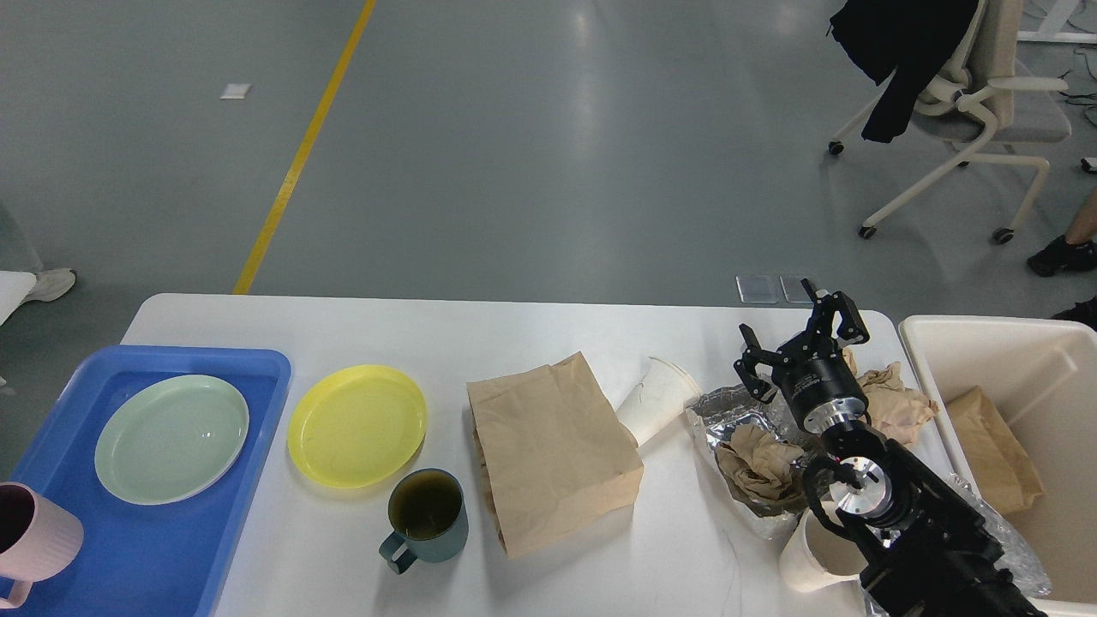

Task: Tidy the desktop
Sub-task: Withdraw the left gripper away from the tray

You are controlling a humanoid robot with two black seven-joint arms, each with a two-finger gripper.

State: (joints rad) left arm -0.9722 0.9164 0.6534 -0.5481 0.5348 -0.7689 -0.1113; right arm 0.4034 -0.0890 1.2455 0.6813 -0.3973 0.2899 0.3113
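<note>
The white desktop (514, 330) holds a yellow plate (357, 425), a teal mug (428, 516), a brown paper bag (548, 450), a tipped white paper cup (656, 400), a foil tray (737, 411) with crumpled brown paper (761, 467), another crumpled paper (891, 398) and an upright paper cup (810, 557). My right gripper (793, 334) is open and empty. It hovers above the desktop's far right, between the foil tray and the crumpled paper. My left gripper is out of view.
A blue tray (171, 557) at the left holds a pale green plate (171, 439) and a pink mug (34, 536). A cream bin (986, 343) at the right edge holds a brown paper bag (994, 450). An office chair (968, 111) stands beyond the table.
</note>
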